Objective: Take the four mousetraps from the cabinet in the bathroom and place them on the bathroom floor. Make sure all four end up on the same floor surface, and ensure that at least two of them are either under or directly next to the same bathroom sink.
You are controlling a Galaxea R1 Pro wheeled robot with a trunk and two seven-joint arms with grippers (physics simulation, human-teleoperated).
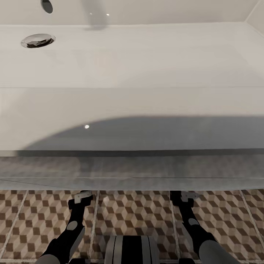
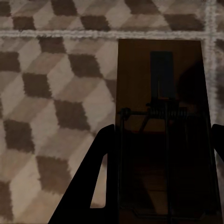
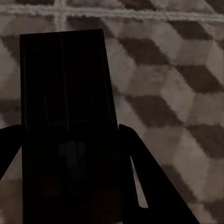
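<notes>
Traps are riding lengthwise between each gripper's fingers: left gripper (image 2: pixel 158 186) clamping one mousetrap (image 2: pixel 161 93), right gripper (image 3: pixel 70 182) clamping another (image 3: pixel 65 93), both hanging over the bathroom floor (image 2: pixel 46 93) at the sink's (image 1: pixel 132 110) near edge

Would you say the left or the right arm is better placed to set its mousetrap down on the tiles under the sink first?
Neither clearly: both reach under the sink. The left gripper and the right gripper each hold a mousetrap over the cube-patterned floor. Height can't be compared.
</notes>
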